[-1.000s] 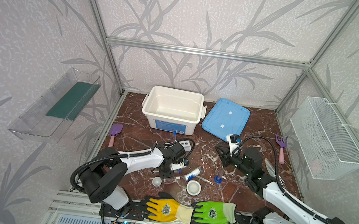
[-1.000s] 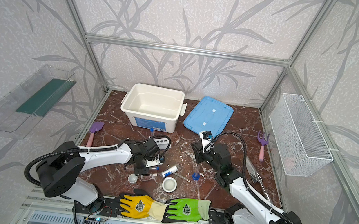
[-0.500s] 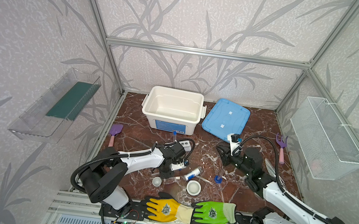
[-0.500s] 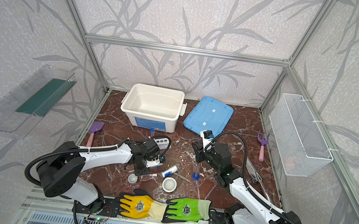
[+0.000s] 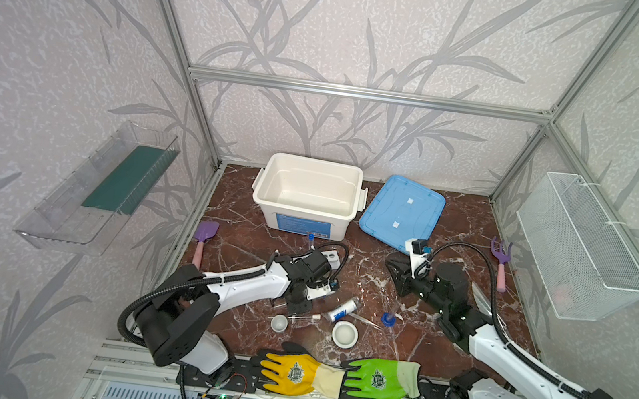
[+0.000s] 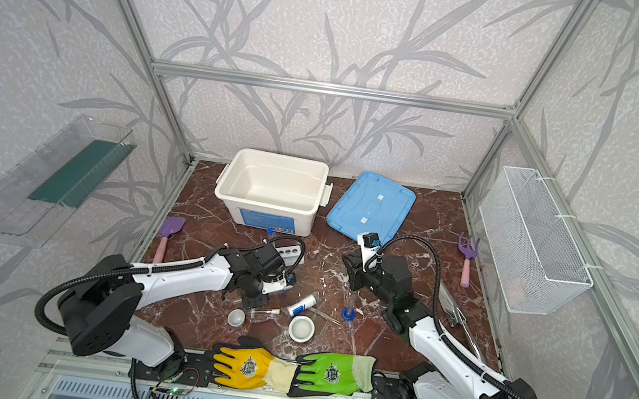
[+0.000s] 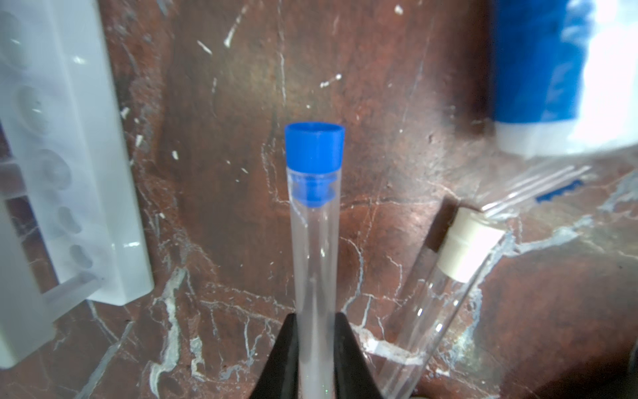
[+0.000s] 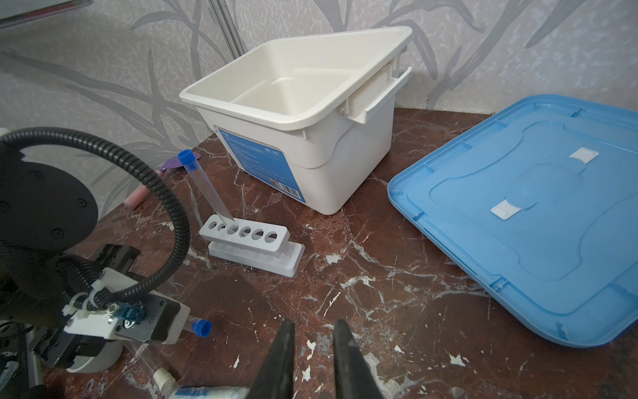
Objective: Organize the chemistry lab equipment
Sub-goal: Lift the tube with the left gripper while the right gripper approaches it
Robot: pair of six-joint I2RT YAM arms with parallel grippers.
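My left gripper is shut on a clear blue-capped test tube, held low over the marble table, and its blue cap also shows in the right wrist view. A white-capped tube lies beside it. The white six-hole rack holds one blue-capped tube, leaning. Both top views show two white dishes, the blue-labelled vial, tweezers and a blue-based vessel. My right gripper hovers right of the rack, slightly open and empty.
A white bin and its blue lid sit at the back. A purple trowel lies far left and a purple rake far right. Yellow and green gloves lie on the front edge. A wire basket hangs on the right wall.
The left jaws have drawn in around the blue-capped tube. The left arm has shifted slightly; the right arm has not.
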